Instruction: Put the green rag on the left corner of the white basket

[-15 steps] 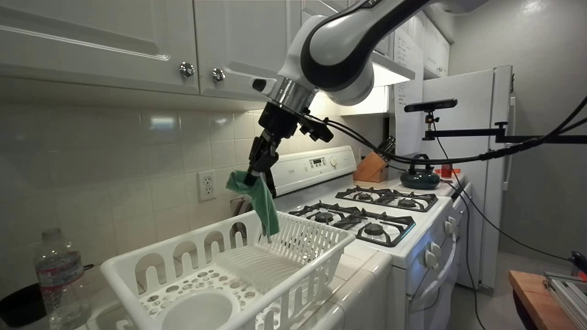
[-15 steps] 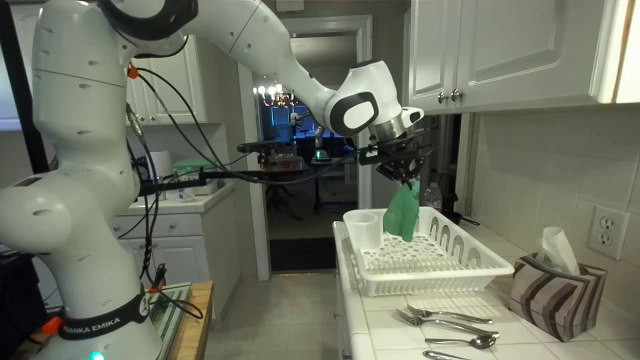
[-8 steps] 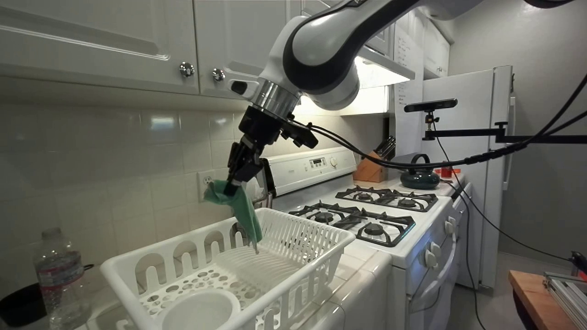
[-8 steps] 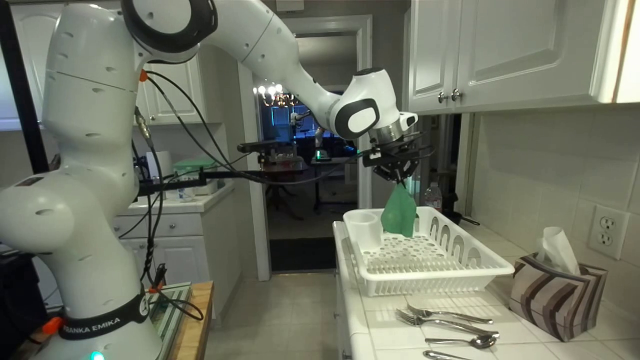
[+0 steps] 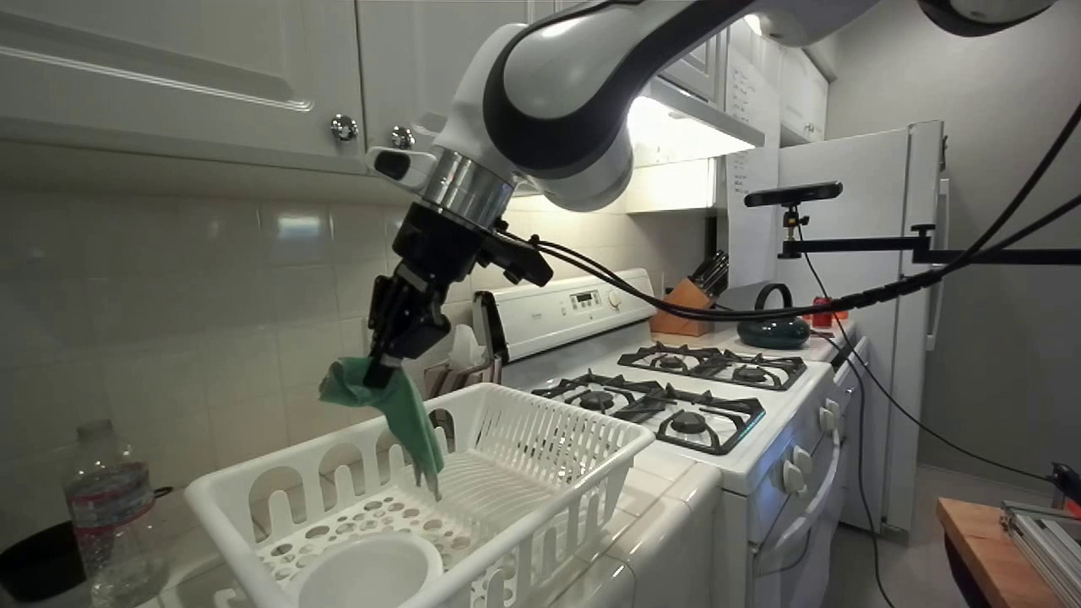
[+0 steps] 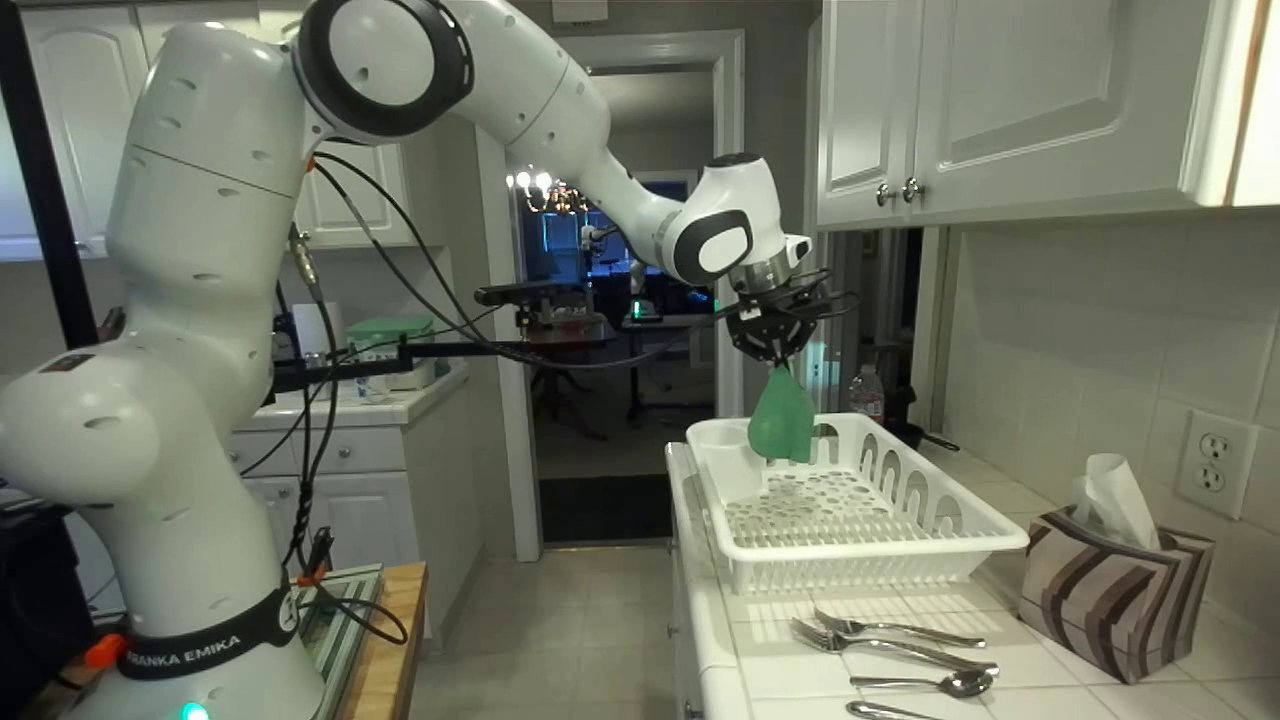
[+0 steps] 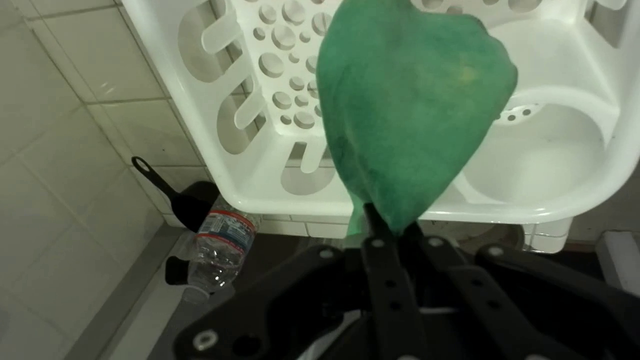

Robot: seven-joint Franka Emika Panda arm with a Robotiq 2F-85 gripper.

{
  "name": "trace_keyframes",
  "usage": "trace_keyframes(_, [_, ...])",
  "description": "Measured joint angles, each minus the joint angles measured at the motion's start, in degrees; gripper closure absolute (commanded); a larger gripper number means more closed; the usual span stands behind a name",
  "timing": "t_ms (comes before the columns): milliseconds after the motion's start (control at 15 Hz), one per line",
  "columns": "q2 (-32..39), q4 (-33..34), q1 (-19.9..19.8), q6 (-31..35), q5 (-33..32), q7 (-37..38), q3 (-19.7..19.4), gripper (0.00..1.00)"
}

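My gripper is shut on the green rag, which hangs down from the fingertips. In the wrist view the fingertips pinch the rag at its narrow end. The rag hangs above the white basket, with its lower end over the basket's inside. In an exterior view the rag hangs at the basket's far end, beside a white round cup in the far left corner. In the wrist view the gripper is just past the basket's end rim. The rag hides part of the basket floor there.
A plastic bottle and a black pan stand beyond the basket's end. A tissue box and several pieces of cutlery lie at the opposite end. A tiled wall and overhead cabinets border the counter.
The gripper has carried the rag along the basket toward its bottle end. The rag has stayed in its grip throughout.
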Motion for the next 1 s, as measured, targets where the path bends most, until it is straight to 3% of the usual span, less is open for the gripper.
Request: trace_keyframes(1000, [10.2, 13.0, 2.8, -6.6, -2.4, -17.4, 2.2, 0.98])
